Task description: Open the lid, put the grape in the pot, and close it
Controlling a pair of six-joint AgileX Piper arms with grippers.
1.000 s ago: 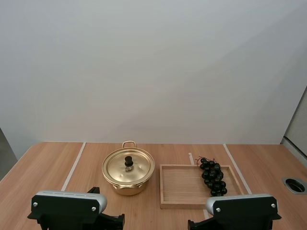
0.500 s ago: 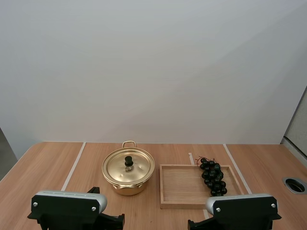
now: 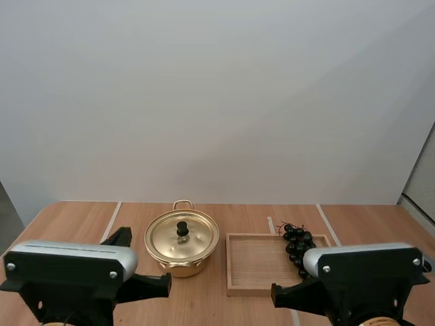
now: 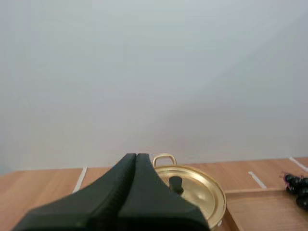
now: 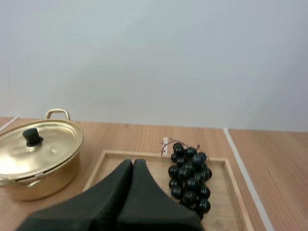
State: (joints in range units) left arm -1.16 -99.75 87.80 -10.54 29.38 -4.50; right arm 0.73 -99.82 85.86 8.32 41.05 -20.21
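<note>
The left gripper (image 4: 136, 155), its two black fingers pressed together into a single wedge and holding nothing, is raised at the near edge of the surface (image 3: 75, 224). It points toward the gold pot (image 3: 181, 257), which stands ahead of it and slightly to its right, well apart. The lid (image 4: 199, 192) sits flat and closed on the pot, its small black knob (image 4: 175, 184) upright at the centre. The right gripper (image 5: 133, 161), likewise closed on nothing, faces the wooden tray (image 5: 153, 166), which lies just beside the pot on the pot's right. The bunch of grapes (image 5: 189, 182) lies along the tray's right side, ahead of and to the right of that gripper's tip, not touching it. The bunch's long axis runs away from the arm, from the tray's near part to its far rim, where the stem shows. The left arm appears the nearer to the lid and the right arm the nearer to the fruit. With the lid on and the grapes in the tray, the opening step is judged not yet begun, and it seems to call for a reach forward and down to the knob.
</note>
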